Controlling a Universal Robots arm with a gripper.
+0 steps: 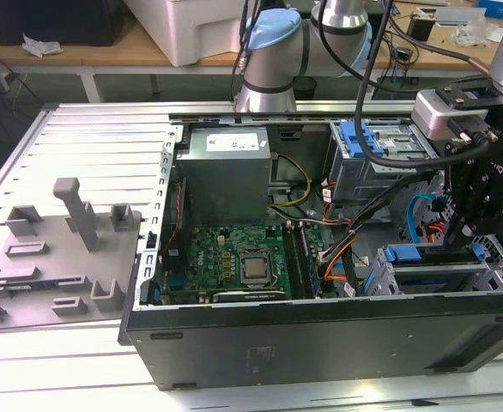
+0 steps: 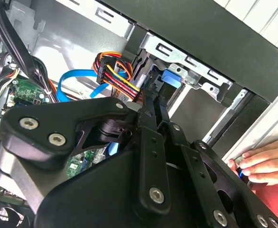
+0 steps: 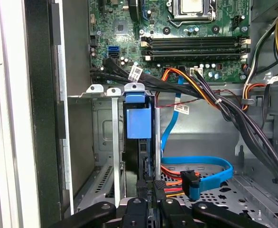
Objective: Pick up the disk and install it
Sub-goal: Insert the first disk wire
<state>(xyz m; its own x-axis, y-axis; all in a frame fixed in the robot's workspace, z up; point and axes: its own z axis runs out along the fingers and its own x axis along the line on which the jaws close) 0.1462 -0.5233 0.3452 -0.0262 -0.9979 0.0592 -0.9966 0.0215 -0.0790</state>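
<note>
1. I see the open black desktop computer case (image 1: 303,343) lying on its side on the slotted grey metal table (image 1: 88,137). Inside it are one green motherboard (image 1: 234,262), one big grey metal power supply box with a white sticker (image 1: 226,167), and two silver drive cages: one at the far side with a blue plastic latch (image 1: 359,142), one at the near corner on the exterior view's right (image 1: 432,275).
2. The disk, a flat drive in a blue plastic carrier frame (image 3: 139,121), stands on edge in the near cage; in the first wrist view its blue tab sits between the cage's silver rails, and in the exterior view its blue edge (image 1: 432,254) lies along the cage top.
3. The black gripper (image 3: 151,190) hangs right over that slot, its two fingers close together on either side of the disk's narrow edge. I cannot tell whether they actually pinch it; the contact is cut off at the frame's edge.
4. In the second wrist view the gripper's linkage (image 2: 148,156) hides most of the disk, leaving a blue patch (image 2: 172,78).
5. One person's hand (image 2: 264,164) rests beside the case.
6. One grey plastic fixture tray (image 1: 58,257) sits on the table, right beside the case.
7. One flat blue data cable (image 3: 200,166) loops on the case floor near the cage.
</note>
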